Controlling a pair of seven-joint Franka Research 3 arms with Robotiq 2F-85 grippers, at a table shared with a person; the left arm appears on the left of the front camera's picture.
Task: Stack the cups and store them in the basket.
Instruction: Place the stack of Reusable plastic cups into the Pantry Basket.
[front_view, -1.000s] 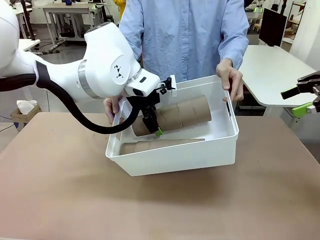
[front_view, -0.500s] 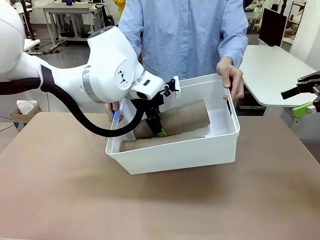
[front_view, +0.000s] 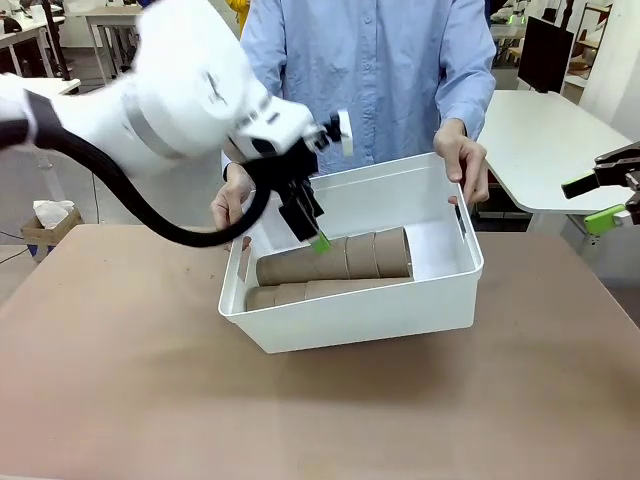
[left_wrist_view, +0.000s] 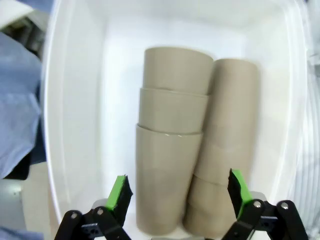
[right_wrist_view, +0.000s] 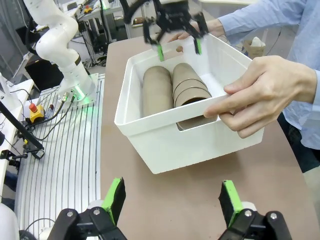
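Two stacks of tan cups lie on their sides, side by side, in the white basket: the far stack and the near stack. My left gripper hangs open and empty just above the far stack's left end. In the left wrist view the open gripper looks down on both stacks. My right gripper stands open off the table's right side. The right wrist view shows this gripper open, well short of the basket and cups.
A person at the far side holds the basket by both ends, one hand at its left rim and one hand at its right handle. Bare brown table lies in front of the basket.
My left gripper has let go of the cup stack and risen just above the cups. That stack now lies flat beside the other one, and the basket has shifted slightly to the right.
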